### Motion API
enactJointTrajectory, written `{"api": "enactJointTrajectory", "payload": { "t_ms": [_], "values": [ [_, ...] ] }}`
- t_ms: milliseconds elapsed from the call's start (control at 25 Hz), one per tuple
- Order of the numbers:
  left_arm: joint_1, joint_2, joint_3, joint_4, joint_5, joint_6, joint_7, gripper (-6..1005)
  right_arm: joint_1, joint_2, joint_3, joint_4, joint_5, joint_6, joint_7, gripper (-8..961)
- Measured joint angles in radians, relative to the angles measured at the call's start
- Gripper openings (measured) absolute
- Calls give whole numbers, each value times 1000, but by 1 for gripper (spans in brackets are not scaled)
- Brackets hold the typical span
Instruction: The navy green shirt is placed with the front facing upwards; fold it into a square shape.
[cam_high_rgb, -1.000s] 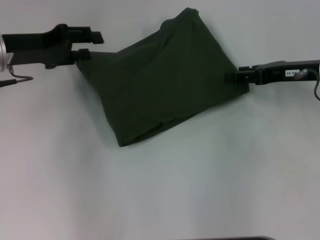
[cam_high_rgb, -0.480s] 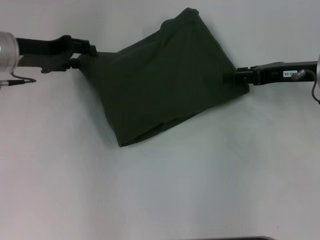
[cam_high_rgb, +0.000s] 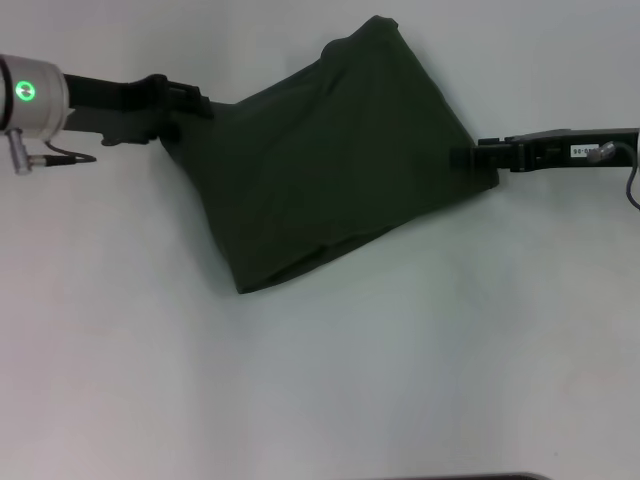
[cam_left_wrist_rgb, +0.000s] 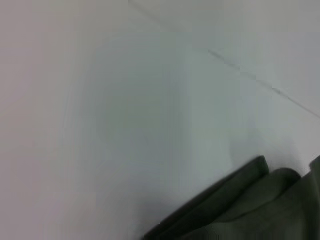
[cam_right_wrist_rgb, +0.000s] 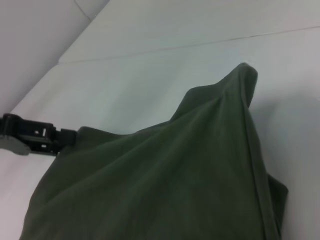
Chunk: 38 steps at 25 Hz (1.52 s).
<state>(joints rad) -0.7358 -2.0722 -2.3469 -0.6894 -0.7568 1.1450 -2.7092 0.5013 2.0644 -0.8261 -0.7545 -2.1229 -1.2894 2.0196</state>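
Left claw (cam_high_rgb: 190, 100), right claw (cam_high_rgb: 462, 157) at 1 shirt's (cam_high_rgb: 330, 170) opposite edges.

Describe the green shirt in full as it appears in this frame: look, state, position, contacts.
The navy green shirt is dark olive, soft matte cloth, already folded into a skewed four-sided bundle with layered edges at its near corner. No lettering or collar shows. It lies on the white table, its far corner peaked. The left gripper meets its left corner, the right gripper its right corner.
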Motion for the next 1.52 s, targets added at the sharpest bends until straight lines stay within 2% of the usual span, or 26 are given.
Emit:
{"api": "enactJointTrajectory", "payload": {
  "t_ms": [240, 440, 560, 1200, 1520],
  "values": [
    [-15, 0, 2, 18, 22, -6, -20, 608, -2, 0, 12, 4, 0, -3, 0, 655],
    [-21, 0, 23, 0, 22, 26, -20, 554, 1, 0, 26, 16, 0, -5, 1, 655],
    [-23, 0, 25, 0, 22, 26, -22, 350, 2, 0, 27, 21, 0, -3, 1, 655],
    [31, 8, -28, -37, 12, 34, -45, 2, 13, -1, 32, 42, 2, -1, 1, 655],
    [56, 14, -89, -30, 10, 39, -49, 36, 20, -2, 32, 42, 2, 1, 7, 655]
  ]
}}
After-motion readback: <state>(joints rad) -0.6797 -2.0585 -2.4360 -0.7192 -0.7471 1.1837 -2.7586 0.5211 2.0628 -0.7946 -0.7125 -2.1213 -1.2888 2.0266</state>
